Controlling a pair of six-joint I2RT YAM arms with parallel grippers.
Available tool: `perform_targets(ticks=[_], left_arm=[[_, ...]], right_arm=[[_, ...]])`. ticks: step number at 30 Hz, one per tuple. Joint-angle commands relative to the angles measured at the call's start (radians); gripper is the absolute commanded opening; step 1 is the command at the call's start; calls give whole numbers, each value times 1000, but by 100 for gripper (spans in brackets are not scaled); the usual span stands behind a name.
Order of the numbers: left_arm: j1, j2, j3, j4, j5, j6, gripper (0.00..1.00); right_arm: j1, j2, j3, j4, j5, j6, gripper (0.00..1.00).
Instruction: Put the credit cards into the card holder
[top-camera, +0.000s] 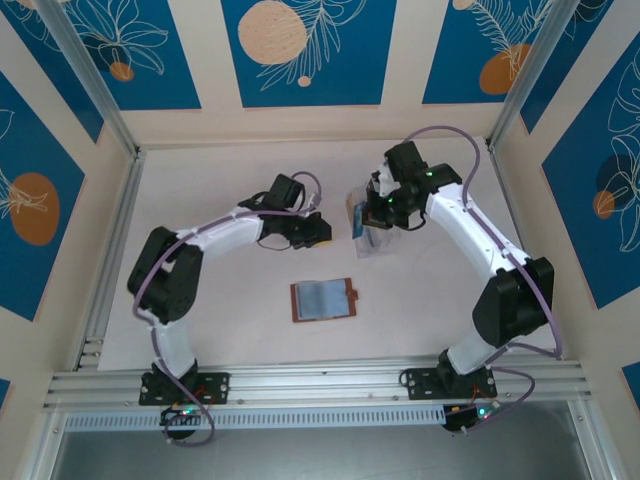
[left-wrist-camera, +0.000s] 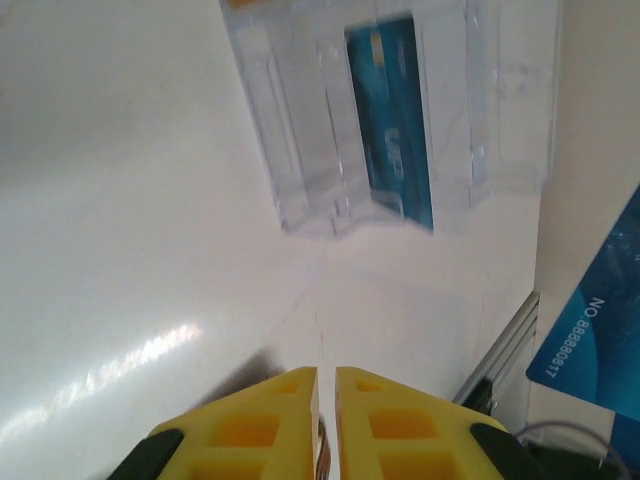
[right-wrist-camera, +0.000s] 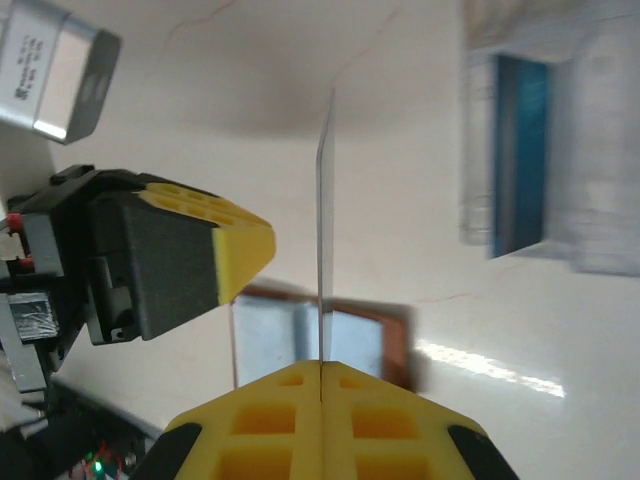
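The right gripper (right-wrist-camera: 322, 368) clamps a card (right-wrist-camera: 322, 230) upright, seen edge-on: thin, stiff, straight plastic. The step in hand appears to be the carry of one card from rack to holder. The left gripper (left-wrist-camera: 326, 378) hovers just beside, jaws almost together with nothing seen between them. The holder (top-camera: 323, 299) lies open flat on the white table (top-camera: 220, 320), between the arms and apart from the card. It has a brown leather rim around pale grey pockets. The next move likely calls for lowering the card's edge squarely into a pocket mouth, a narrow slot in soft material. The rack (left-wrist-camera: 300, 150), of clear, ribbed, glossy plastic, holds a teal card (left-wrist-camera: 390, 120).
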Motion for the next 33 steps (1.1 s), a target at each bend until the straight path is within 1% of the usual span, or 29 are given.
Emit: perform_targets(ticks=[1,4,7,11,16,20,25,33], left_arm=[[-26,-118,-97,-121,-55,104,13],[-45,-183,-183,-183,-124,142,15],[-81,-201,-232,-229,-181,167,16],[-121,-177,-262,-253,-254,164,16],[-144,-161,-285,-276,-354,160,18],[-148,-139,-303,-273,-383,155,19],[-148,-117,-323,-265,-424,151,19],[-148,-117,-352,-270,-458,146,19]], right_arm=[[72,-39,-67,10,-26,-15,0],[123,-66,-161,80,-84,-12,0],[154,-89,-269,166,-145,-9,0],[168,-121,-405,280,-196,7,0],[174,-138,-508,364,-237,28,0],[180,-130,-558,418,-272,33,0],[176,-108,-585,438,-273,35,0],[154,-75,-635,522,-368,52,0]])
